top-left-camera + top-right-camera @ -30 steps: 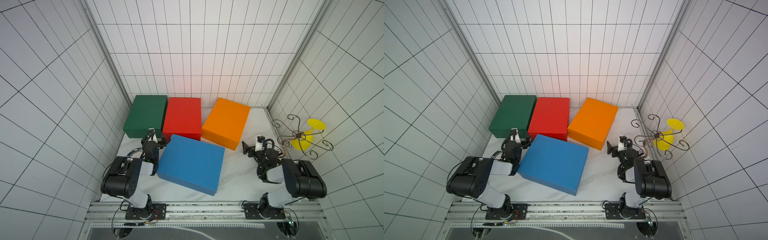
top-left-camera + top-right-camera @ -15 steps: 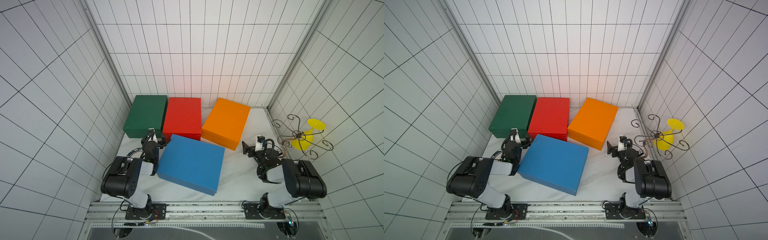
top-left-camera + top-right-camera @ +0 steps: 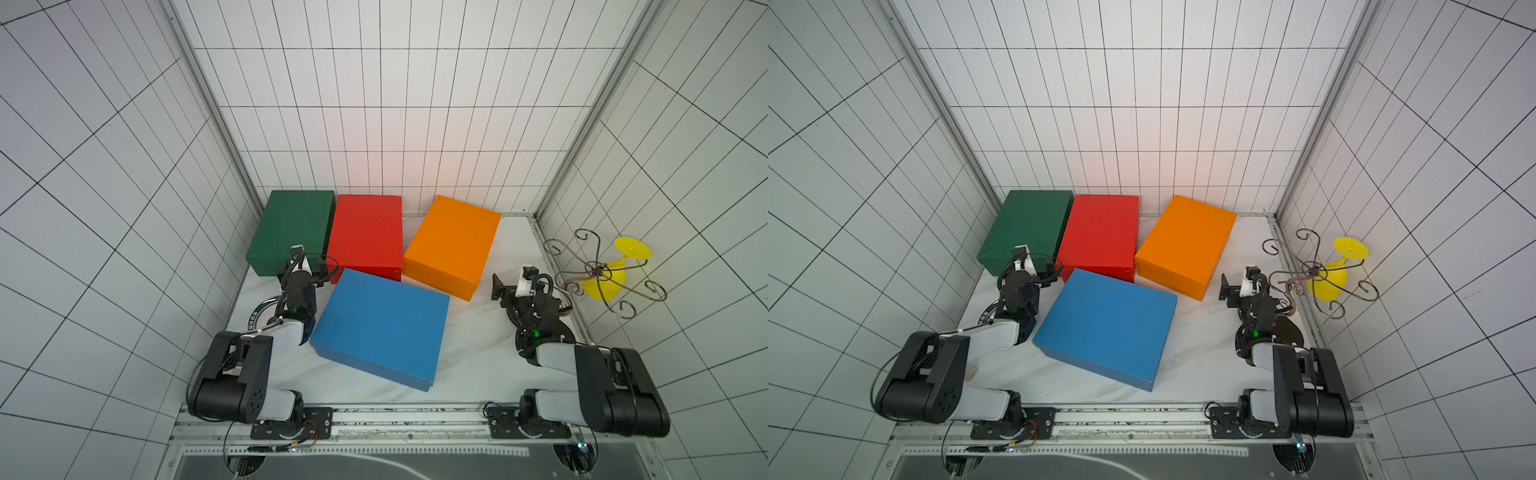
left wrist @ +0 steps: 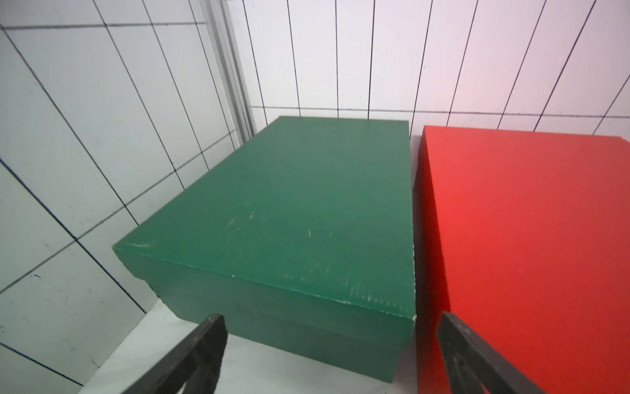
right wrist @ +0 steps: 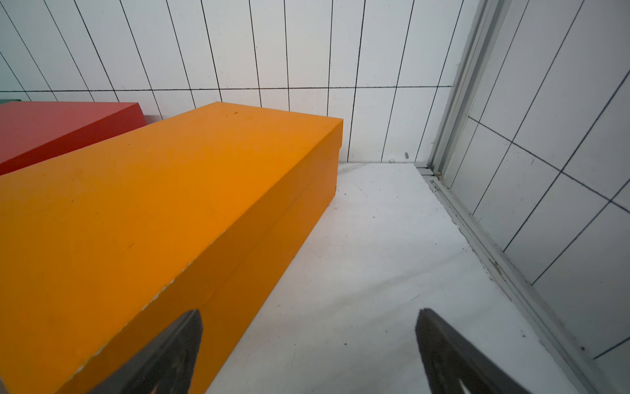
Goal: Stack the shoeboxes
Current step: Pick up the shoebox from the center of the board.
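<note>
Boxes: four lidded cardboard boxes, same size, plain matte colour, lids on. All sit flat on the white marbled bench [image 3: 478,345], none stacked.
Green box [image 3: 291,226]: back left corner, long side along the left wall. The left wrist view shows pale scuffs across the lid and white wear on the front lid edge.
Red box [image 3: 365,232]: just right of green and parallel to it, thin gap between them, far end at the rear wall.
Orange box [image 3: 451,245]: right of red, turned askew, near left corner close to red. The right wrist view shows white chips along the lid's long edge.
Blue box [image 3: 380,328]: centre front between the two arms, also askew. Its far edge runs just beside red's front face – contact can't be told.
Left claw [image 4: 330,317]: raised, in front of green's front face, near the green/red gap. Jaws apart, nothing between them.
Right claw [image 5: 308,311]: beside orange's right long side. Jaws apart – one in front of the box wall, one over bare bench, holding nothing.
Off bench: curly wire stand [image 3: 598,270] and yellow stemmed glass [image 3: 609,286], past the right rail.
</note>
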Available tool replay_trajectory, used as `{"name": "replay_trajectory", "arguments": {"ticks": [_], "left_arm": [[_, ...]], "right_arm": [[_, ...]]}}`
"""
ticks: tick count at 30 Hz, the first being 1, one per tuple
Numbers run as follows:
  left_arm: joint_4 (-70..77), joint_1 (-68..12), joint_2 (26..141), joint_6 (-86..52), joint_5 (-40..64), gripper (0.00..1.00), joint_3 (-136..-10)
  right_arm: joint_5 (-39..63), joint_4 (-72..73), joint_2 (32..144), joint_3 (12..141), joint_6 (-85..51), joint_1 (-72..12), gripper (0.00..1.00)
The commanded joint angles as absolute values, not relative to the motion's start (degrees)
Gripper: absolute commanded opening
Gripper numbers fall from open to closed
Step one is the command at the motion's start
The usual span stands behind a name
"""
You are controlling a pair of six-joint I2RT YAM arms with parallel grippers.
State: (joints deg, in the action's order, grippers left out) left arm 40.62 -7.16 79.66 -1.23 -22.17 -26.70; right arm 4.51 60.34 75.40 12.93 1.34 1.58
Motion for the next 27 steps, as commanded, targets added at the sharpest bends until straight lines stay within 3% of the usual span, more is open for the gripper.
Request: {"name": "replay_trajectory", "arguments": {"ticks": [1, 6, 11, 16, 19, 27], "left_arm": [[31.9, -7.8, 77.1, -4.4, -28.7, 0.97, -28.2], [24.3, -8.3, 74.6, -10.8, -36.8, 0.97, -29.9], [20.3, -15.2, 70.3, -10.8, -45.6, 0.98, -32.0], [-12.6, -15.9, 65.5, -40.4, -53.8, 0.98, -43.3], [-28.4, -15.6, 63.2, -50.9, -49.5, 0.98, -49.1], [-33.8, -15.3, 53.7, -40.2, -30.4, 0.98, -51.7]], "right_arm": [[-3.9, 53.1, 72.6, 16.9, 1.9, -3.1, 0.99], [-14.3, 44.5, 66.6, 19.1, 2.0, -11.2, 0.99], [-19.2, 35.4, 58.2, 21.6, -4.0, -16.8, 0.99], [-13.2, 26.5, 55.8, 25.9, -8.8, -21.7, 0.99], [-13.8, 17.3, 57.4, 30.9, -13.2, -25.0, 0.99], [-13.8, 4.3, 56.2, 36.5, -17.2, -39.2, 0.99]]}}
